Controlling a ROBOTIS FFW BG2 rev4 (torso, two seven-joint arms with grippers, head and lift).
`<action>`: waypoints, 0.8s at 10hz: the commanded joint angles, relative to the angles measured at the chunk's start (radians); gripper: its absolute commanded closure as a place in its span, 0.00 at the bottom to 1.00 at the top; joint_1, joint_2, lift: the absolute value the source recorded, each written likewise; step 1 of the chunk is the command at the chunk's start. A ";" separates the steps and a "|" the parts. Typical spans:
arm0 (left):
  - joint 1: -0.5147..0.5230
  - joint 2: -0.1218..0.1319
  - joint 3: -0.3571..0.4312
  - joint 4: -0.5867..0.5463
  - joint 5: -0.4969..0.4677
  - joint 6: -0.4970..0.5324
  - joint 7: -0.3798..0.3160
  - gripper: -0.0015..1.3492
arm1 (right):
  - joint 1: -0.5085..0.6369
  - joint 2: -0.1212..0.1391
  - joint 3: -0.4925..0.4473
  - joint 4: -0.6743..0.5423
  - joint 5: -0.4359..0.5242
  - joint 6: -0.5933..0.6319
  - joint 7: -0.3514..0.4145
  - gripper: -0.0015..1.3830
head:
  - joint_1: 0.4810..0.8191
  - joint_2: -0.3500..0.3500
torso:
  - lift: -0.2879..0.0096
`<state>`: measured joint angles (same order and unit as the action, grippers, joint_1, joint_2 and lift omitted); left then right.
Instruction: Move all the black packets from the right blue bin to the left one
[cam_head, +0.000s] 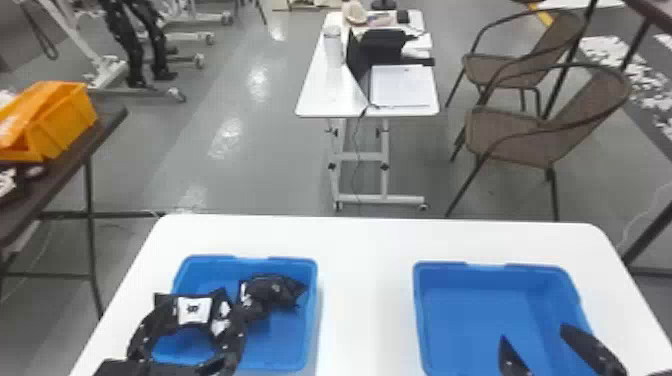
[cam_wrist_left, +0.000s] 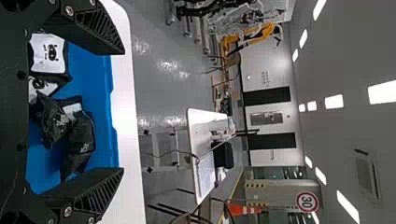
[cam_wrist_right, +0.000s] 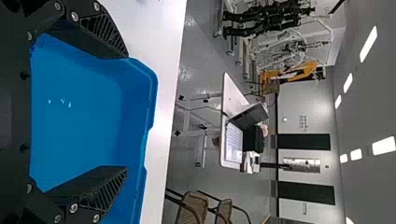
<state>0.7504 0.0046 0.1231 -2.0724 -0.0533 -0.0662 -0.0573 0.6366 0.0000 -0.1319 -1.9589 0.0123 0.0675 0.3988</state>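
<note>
Left gripper, over the left bin: fingers spread wide, with nothing between the tips; the packets lie beyond and below it. Right gripper, over the right bin: fingers likewise well apart, nothing held, bare blue floor between them. The packets rest in a loose heap inside the left bin, one with a white label; their exact number cannot be told, since they overlap. Step in hand, as judged from this state: the transfer appears finished, or very nearly so. The next move calls for a check of the right bin's near corners, then for both arms to lift and draw back; the left fingers should rise straight up, lest they snag a packet and drag it over the rim. Both bins stand on the white table, apart, with a strip of its top between them. Beyond, on the grey floor: at left, a dark table bearing an orange bin; in the middle, a narrow wheeled table with a bottle, a black bag and papers; at right, two woven chairs. Farthest off, a round speed sign.
</note>
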 joint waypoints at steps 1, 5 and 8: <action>0.000 -0.007 0.001 0.000 0.003 0.000 -0.001 0.11 | 0.000 0.001 0.000 0.000 0.003 0.000 0.000 0.13 | 0.63 0.64 | 0.97; -0.002 -0.007 0.004 0.000 0.001 0.002 -0.007 0.11 | -0.002 0.001 0.000 0.002 0.005 0.000 0.000 0.13 | 0.63 0.64 | 0.97; -0.008 -0.007 0.006 0.009 0.017 -0.007 -0.015 0.10 | -0.003 0.001 0.000 0.002 0.006 0.000 0.000 0.13 | 0.63 0.64 | 0.97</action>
<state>0.7440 0.0046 0.1285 -2.0634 -0.0403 -0.0747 -0.0721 0.6349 0.0000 -0.1319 -1.9574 0.0184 0.0675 0.3989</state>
